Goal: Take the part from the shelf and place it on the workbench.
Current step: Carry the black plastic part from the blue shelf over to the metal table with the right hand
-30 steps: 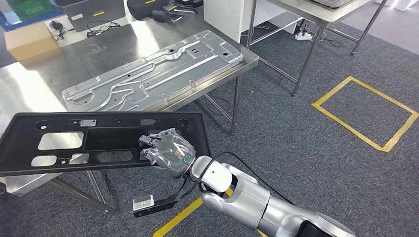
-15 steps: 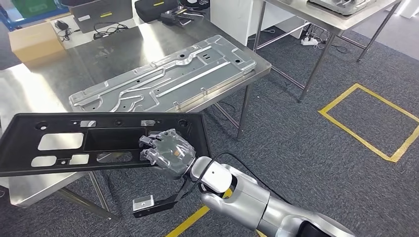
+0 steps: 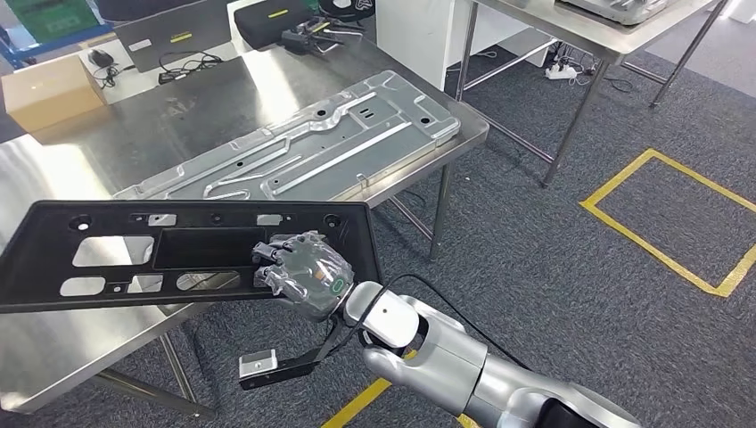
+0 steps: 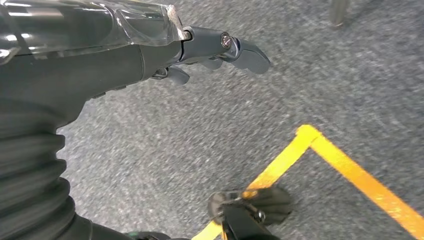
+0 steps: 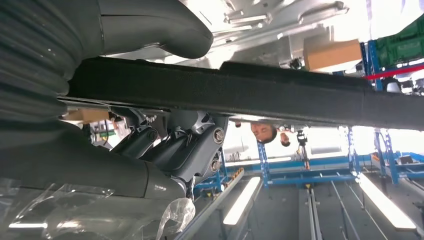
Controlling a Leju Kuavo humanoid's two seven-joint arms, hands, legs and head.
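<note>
Black plastic panel [image 3: 187, 254], long and pierced with cut-outs, is held level above the near edge of the steel tabletop [image 3: 107, 143], gripped at its near right end by the right hand [image 3: 303, 272], thumb on one face and fingers [image 5: 192, 145] on the other. Beyond it on the tabletop lies a stamped metal plate [image 3: 303, 143], with a cardboard box [image 3: 53, 89] at the far corner. Left hand [image 4: 100, 50] hangs over grey carpet [image 4: 325, 85], fingers [image 4: 240, 50] loosely extended and holding nothing.

Black part [image 3: 178, 254]: its 9 o'clock end cut by the head view's edge; it hides the near rim of the bench [image 3: 107, 134]. Right hand [image 3: 303, 272]: fingers partly behind the part. Cardboard box [image 3: 49, 89]: label too small to read.
</note>
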